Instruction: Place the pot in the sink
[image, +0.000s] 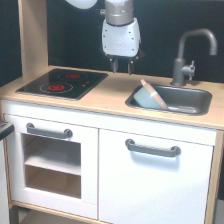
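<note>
Toy kitchen unit: light wood countertop (107, 97), white front with a cabinet door (155, 175) and an oven door (50, 160), both with grey handles. Dark wall (160, 30) behind, wood upright post (32, 35) at exterior view's left. Black stovetop (62, 83) with red rings, grey faucet (192, 52) at the right.

Pot (148, 96): light blue-teal, tan rim band, inside the sink (195, 100). Sink: dark grey. Faucet (191, 52) behind sink: dark grey. Stovetop (64, 83), on the exterior view's left of sink: black, red rings. Table (107, 95): pale wood. Cabinet door (150, 185) below sink: white, grey handle (152, 148). Pincer (123, 65): white housing, dark fingers. Backdrop: black.
</note>
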